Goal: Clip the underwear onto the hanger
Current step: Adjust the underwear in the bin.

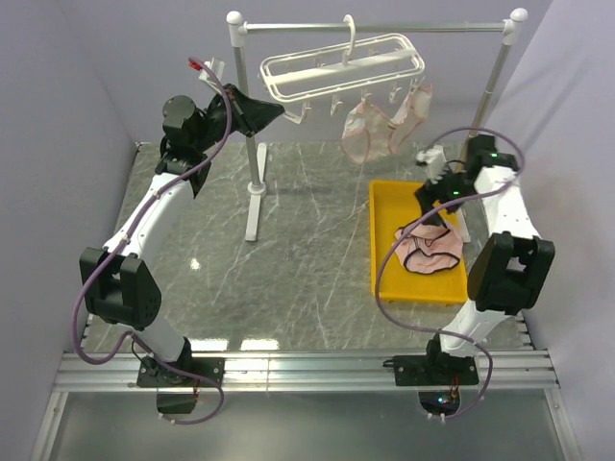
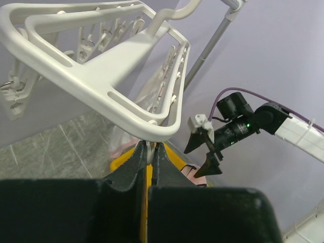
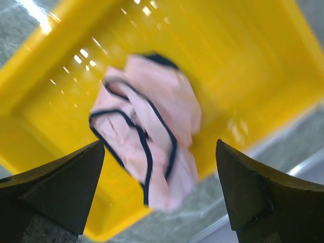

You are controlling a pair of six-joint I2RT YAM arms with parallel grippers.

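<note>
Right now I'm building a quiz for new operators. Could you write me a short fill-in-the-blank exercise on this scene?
1. The navy-trimmed underwear lies in a ____ tray.
2. The right end effector, above that underwear, is ____.
3. The left end effector is shut on the end of the white ____.

Missing words: yellow; open; hanger.

Top view overlooks the table [image 1: 307,250]; wrist views sit close, sharing the tray [image 1: 394,206].
</note>
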